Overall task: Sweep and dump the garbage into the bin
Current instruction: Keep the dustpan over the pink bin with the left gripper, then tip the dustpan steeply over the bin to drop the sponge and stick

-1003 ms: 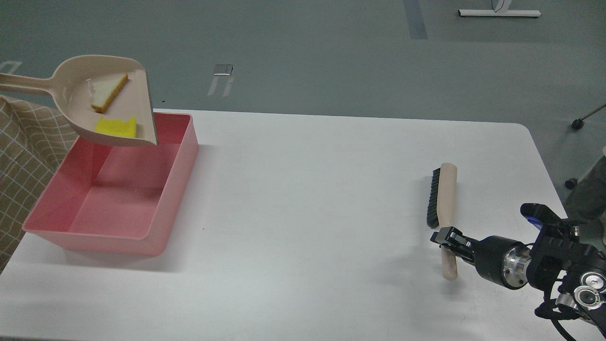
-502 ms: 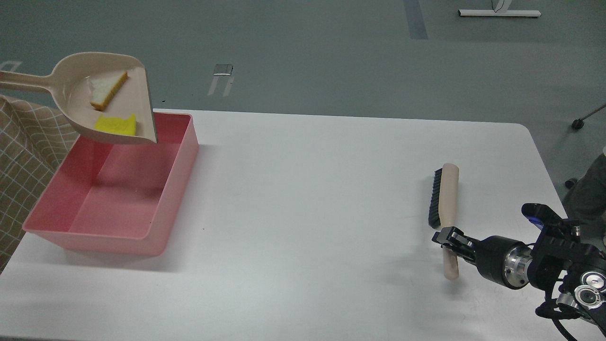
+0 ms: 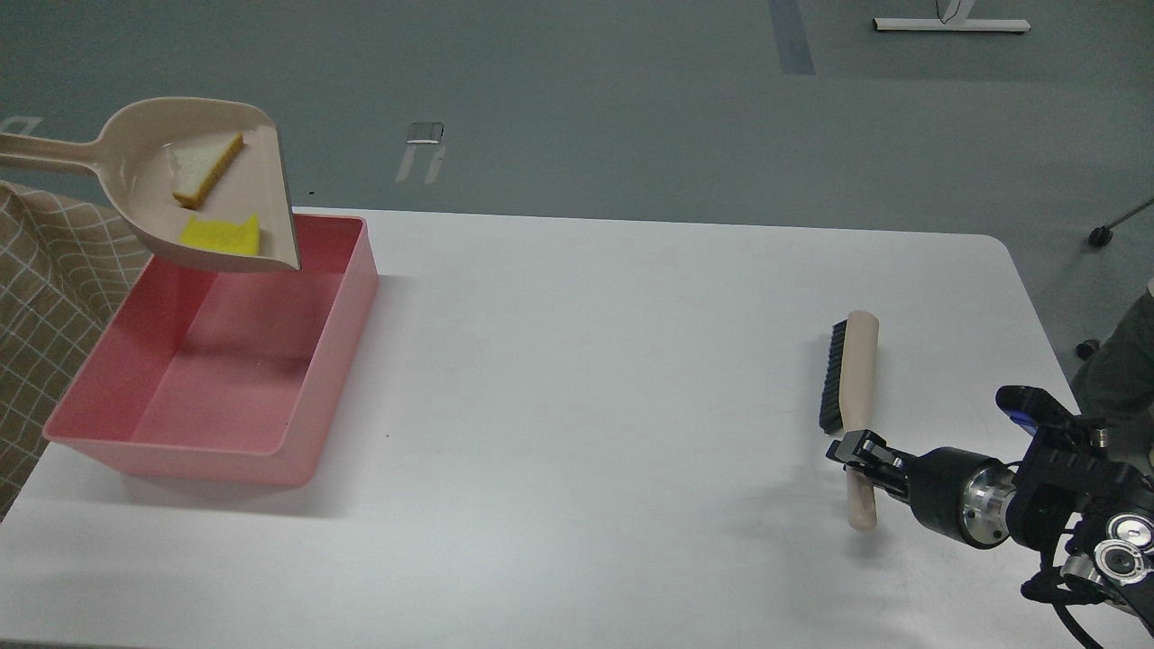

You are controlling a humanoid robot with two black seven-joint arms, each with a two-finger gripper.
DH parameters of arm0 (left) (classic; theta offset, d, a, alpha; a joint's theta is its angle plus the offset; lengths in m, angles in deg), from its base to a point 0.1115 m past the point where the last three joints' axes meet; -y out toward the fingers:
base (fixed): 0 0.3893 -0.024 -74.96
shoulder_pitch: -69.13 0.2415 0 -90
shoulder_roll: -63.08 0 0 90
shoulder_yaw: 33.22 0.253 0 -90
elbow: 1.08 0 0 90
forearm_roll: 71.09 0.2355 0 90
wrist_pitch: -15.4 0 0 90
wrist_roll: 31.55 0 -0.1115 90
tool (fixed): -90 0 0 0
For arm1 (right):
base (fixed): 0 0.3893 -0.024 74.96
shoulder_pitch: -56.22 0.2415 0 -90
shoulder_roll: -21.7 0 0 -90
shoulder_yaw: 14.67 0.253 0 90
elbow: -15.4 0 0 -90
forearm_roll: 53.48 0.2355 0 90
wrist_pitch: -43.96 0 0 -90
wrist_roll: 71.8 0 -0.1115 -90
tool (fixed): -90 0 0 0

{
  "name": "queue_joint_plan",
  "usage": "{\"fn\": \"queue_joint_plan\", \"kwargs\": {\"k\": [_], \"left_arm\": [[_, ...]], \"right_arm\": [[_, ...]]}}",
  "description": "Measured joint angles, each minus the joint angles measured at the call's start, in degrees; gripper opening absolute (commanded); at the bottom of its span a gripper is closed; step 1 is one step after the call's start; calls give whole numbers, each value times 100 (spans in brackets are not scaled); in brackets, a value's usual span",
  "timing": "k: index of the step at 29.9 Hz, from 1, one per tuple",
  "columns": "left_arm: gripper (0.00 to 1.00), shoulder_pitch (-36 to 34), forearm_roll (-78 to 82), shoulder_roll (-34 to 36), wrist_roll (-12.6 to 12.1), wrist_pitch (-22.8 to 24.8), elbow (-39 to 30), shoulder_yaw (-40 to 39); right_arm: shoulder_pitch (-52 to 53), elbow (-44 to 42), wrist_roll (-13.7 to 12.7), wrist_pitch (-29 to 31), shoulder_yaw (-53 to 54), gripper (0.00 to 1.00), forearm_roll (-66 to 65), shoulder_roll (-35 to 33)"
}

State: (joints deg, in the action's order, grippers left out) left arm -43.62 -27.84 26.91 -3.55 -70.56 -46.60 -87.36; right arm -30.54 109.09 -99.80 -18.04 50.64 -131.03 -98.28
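White desk [image 3: 586,379] on grey floor [image 3: 631,108] carries the pink bin [image 3: 306,433] at its left edge and, near its right edge, a brush [image 3: 856,361] whose handle the right gripper [image 3: 856,451] clamps.

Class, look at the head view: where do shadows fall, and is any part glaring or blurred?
Head view: the dustpan casts a soft shadow into the bin; the bin shades the table along its near side; the brush is sharp; no strong glare.
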Motion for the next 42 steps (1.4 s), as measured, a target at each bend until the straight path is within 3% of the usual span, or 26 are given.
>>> {"fn": "queue_joint_plan", "kwargs": {"k": [21,42], "left_arm": [[0,-57,173,73,0,24,-21,16],[0,633,163,949,0,198,-287,36]], "right_arm": [[2,-98,0,0,0,9,4,0],[77,-237,0,0,29,9,0,4]]}}
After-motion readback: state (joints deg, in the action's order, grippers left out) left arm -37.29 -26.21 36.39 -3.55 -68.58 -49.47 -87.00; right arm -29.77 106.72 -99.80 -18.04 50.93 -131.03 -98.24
